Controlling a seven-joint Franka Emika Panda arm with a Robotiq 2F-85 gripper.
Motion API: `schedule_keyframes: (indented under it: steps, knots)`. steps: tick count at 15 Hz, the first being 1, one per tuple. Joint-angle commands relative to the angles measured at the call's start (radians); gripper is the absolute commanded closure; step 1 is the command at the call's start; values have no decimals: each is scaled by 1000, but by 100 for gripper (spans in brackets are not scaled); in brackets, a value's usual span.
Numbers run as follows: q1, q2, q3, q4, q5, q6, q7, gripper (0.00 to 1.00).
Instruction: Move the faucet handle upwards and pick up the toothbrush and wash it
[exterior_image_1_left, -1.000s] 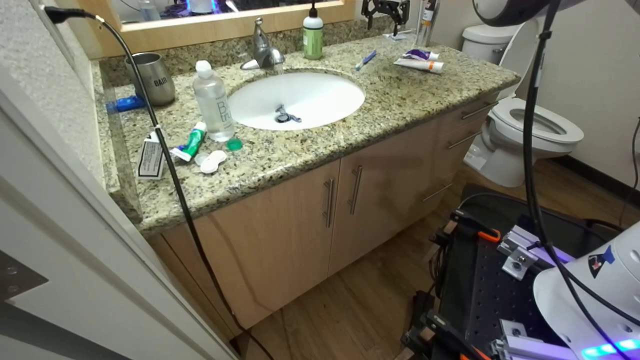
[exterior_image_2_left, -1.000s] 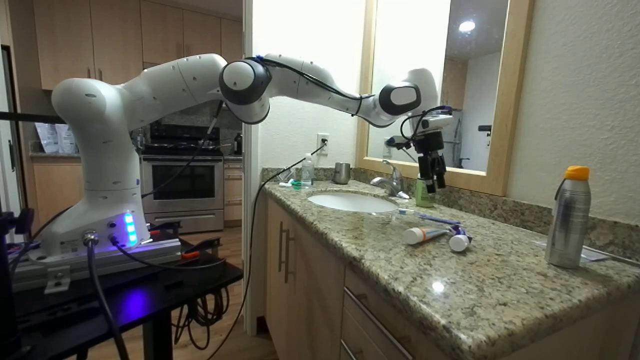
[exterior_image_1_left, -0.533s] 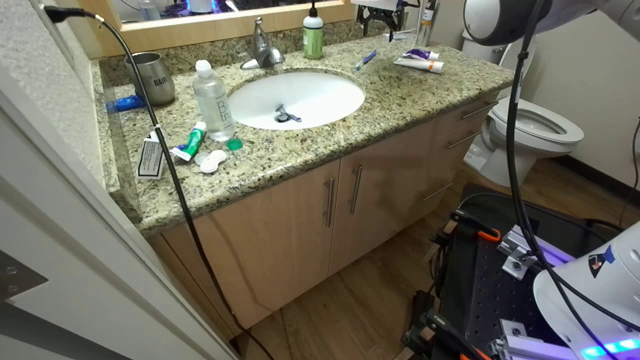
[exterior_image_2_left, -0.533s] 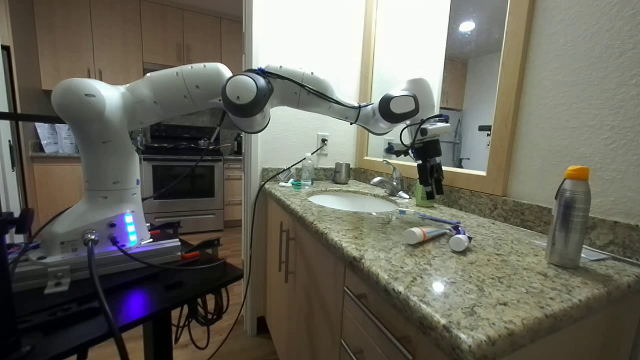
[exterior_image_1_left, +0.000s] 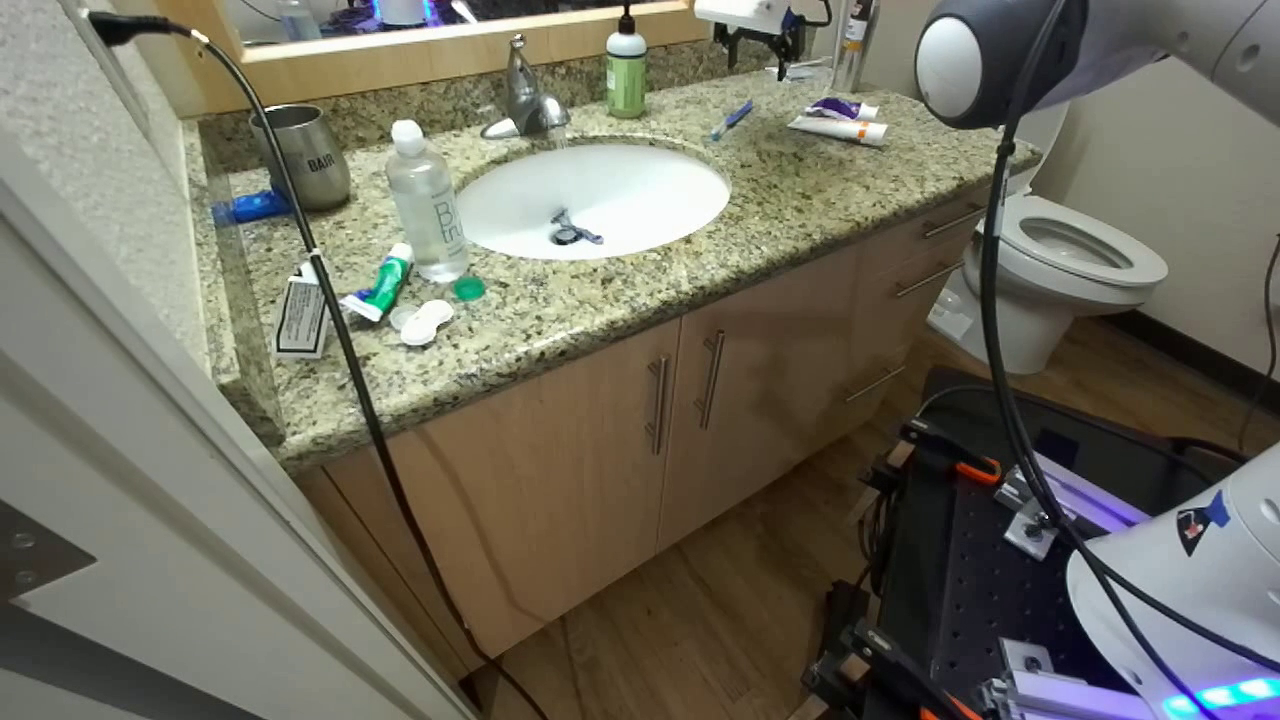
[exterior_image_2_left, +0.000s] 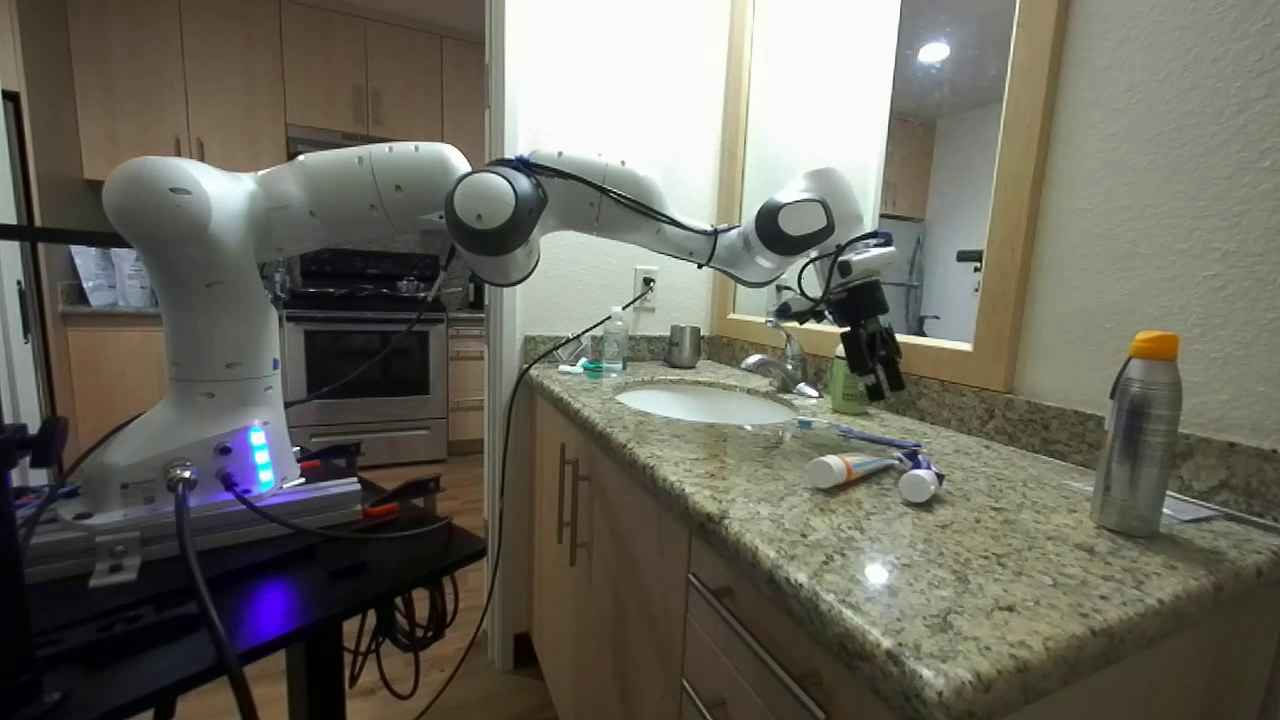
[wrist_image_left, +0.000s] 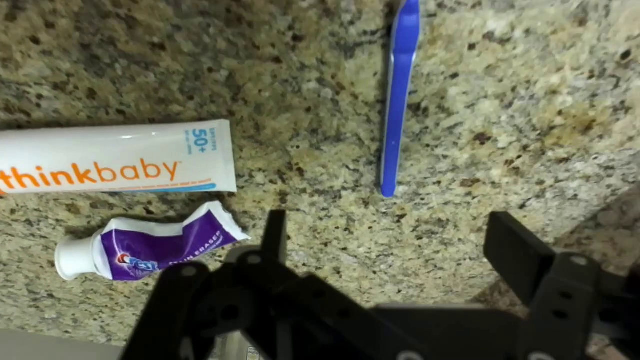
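At the left of my desk (exterior_image_1_left: 830, 180), in an exterior view, I have a steel mug (exterior_image_1_left: 325, 170) and an upright clear bottle (exterior_image_1_left: 428, 215). Next comes the faucet (exterior_image_1_left: 535, 110), behind the white oval basin (exterior_image_1_left: 650, 170). Its faucet handle (exterior_image_1_left: 517, 66) sits on top, long axis close to vertical, tip pointing up; my tool (exterior_image_1_left: 757, 72) is well apart from it, off to the right, with a green soap pump bottle (exterior_image_1_left: 627, 85) standing between.

Right of the basin, the toothbrush (exterior_image_1_left: 735, 118) lies flat on the desk. My tool hangs above the desk near the toothbrush, out of contact with it. The toothbrush's long axis runs at a slant, pale head toward the basin, blue handle angling away.

On my wrist view, again from the left, I can read thinkbaby on a white tube (wrist_image_left: 115, 155) and Crest on a crumpled purple toothpaste tube (wrist_image_left: 155, 247). Then come the tool's fingers (wrist_image_left: 517, 255), spread wide, with desk showing between them. The toothbrush lies in line with that gap but higher in the frame; its handle end points down toward the gap and its length runs up, leaning slightly right, off the upper edge.
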Motion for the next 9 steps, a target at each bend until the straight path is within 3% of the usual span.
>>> schedule_keyframes:
  steps: [1,3,9]
  knots:
    - [-14,51,6,80,-32,-29,27,0]
    - [1,33,-8,1,-53,22,60,0]
    - [-7,23,36,-2,-26,-1,32,0]
